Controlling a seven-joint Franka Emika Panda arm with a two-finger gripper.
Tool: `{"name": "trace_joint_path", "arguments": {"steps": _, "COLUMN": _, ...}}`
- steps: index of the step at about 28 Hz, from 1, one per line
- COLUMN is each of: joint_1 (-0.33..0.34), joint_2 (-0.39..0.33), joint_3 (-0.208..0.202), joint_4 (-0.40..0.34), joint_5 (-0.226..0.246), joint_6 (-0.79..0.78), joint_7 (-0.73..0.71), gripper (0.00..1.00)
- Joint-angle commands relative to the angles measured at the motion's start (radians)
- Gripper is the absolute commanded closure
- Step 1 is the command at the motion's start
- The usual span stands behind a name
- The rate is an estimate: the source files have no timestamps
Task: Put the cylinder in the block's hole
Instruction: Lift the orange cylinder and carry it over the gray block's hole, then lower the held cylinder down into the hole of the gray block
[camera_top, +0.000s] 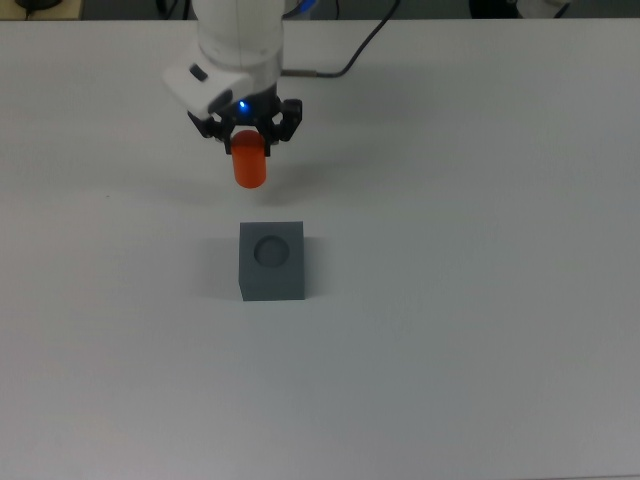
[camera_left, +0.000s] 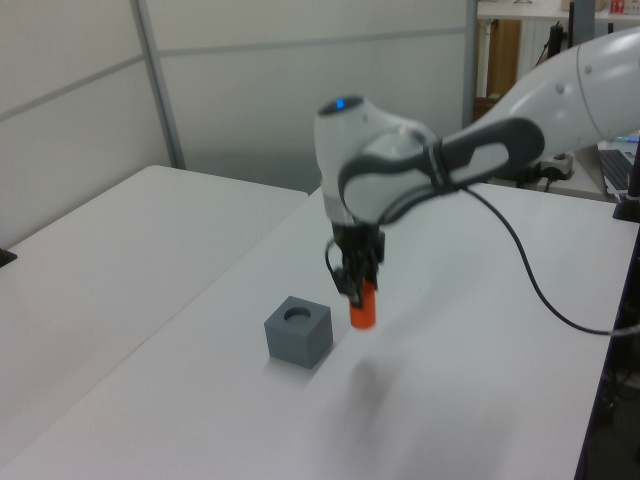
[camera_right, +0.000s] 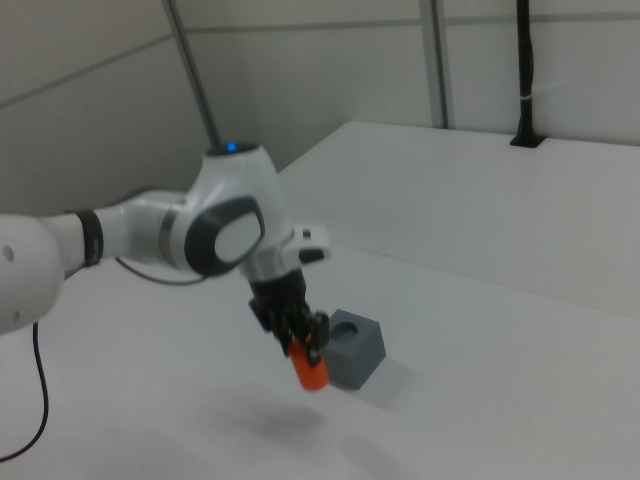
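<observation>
The orange cylinder (camera_top: 250, 167) hangs in the air above the white table, with my gripper (camera_top: 246, 143) shut on its upper end. In the left view the cylinder (camera_left: 362, 306) floats clear of the surface, its shadow below it, and the gripper (camera_left: 355, 286) points down. The dark grey block (camera_top: 271, 261) rests on the table with its round hole (camera_top: 271, 250) facing up and nothing in it. The block (camera_left: 298, 329) lies to the left view's left of the cylinder; in the right view the cylinder (camera_right: 309, 370) hangs just left of the block (camera_right: 355, 347).
A black cable (camera_top: 362, 62) trails from the arm across the table's far side. White table surface (camera_top: 480, 300) spreads around the block. Wall panels stand behind the table in the left view, and a dark table edge (camera_left: 602, 400) runs along the left view's right.
</observation>
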Motion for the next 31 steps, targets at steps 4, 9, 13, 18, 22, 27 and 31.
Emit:
{"name": "trace_joint_path", "arguments": {"steps": 4, "joint_1": 0.013, "joint_2": 0.092, "joint_3": -0.001, "joint_4": 0.246, "joint_5": -0.019, "joint_6": -0.063, "joint_7": 0.012, "gripper": 0.95}}
{"name": "trace_joint_path", "arguments": {"steps": 9, "joint_1": 0.015, "joint_2": 0.187, "joint_3": 0.002, "joint_4": 0.346, "joint_5": -0.035, "joint_6": -0.057, "joint_7": 0.008, "gripper": 0.95}}
{"name": "trace_joint_path", "arguments": {"steps": 13, "joint_1": 0.015, "joint_2": 0.228, "joint_3": 0.004, "joint_4": 0.362, "joint_5": -0.047, "joint_6": -0.011, "joint_7": 0.005, "gripper": 0.95}}
{"name": "trace_joint_path", "arguments": {"steps": 18, "joint_1": 0.016, "joint_2": 0.251, "joint_3": 0.004, "joint_4": 0.359, "joint_5": -0.042, "joint_6": 0.036, "joint_7": 0.012, "gripper": 0.95}}
{"name": "trace_joint_path", "arguments": {"steps": 22, "joint_1": 0.029, "joint_2": 0.259, "joint_3": 0.005, "joint_4": 0.357, "joint_5": -0.044, "joint_6": 0.037, "joint_7": 0.008, "gripper": 0.95}}
{"name": "trace_joint_path", "arguments": {"steps": 27, "joint_1": 0.044, "joint_2": 0.259, "joint_3": 0.005, "joint_4": 0.342, "joint_5": -0.047, "joint_6": 0.037, "joint_7": 0.006, "gripper": 0.95}}
{"name": "trace_joint_path", "arguments": {"steps": 31, "joint_1": 0.052, "joint_2": 0.259, "joint_3": 0.007, "joint_4": 0.336, "joint_5": -0.047, "joint_6": 0.037, "joint_7": 0.008, "gripper": 0.95}}
